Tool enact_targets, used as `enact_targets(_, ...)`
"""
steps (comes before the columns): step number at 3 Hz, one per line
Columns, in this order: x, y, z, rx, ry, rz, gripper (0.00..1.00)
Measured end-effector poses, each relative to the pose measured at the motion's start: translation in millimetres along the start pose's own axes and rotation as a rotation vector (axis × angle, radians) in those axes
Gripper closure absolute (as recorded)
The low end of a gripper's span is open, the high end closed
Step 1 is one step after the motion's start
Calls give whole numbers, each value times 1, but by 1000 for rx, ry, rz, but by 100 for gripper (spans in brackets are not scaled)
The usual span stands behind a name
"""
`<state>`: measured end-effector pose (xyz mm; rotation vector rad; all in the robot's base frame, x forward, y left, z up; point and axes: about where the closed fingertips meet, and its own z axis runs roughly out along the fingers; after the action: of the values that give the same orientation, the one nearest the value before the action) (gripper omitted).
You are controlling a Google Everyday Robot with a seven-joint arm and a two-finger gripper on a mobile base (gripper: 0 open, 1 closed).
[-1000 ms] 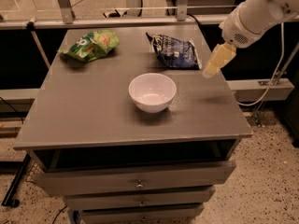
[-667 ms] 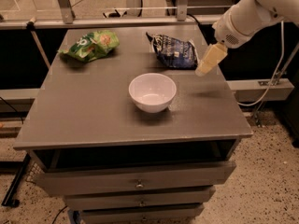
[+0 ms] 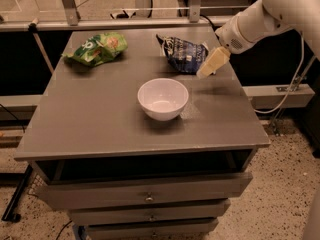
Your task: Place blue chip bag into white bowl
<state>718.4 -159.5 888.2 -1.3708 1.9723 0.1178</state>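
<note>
In the camera view, you see the gripper (image 3: 205,73) hanging low over the grey table (image 3: 90,129), just at the right edge of the blue chip bag (image 3: 183,55), with its pale tip pointing down and left. It is fully open, but you cannot tell whether it touches the bag. Nothing shows in its grasp. The blue chip bag lies at the table's back, right of centre, behind the white bowl (image 3: 163,99) and apart from it. The bowl stands upright mid-table. A green chip bag (image 3: 97,48) lies back left.
</note>
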Motion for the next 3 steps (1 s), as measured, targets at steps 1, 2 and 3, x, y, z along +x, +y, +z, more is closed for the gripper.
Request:
enact_targets(1, -3, -5, 9, -11, -40, 32, 0)
enact_targets(2, -2, -11, 18, -1, -50, 66, 0)
enact_targets(3, 2, -14, 32, -8, -50, 101, 0)
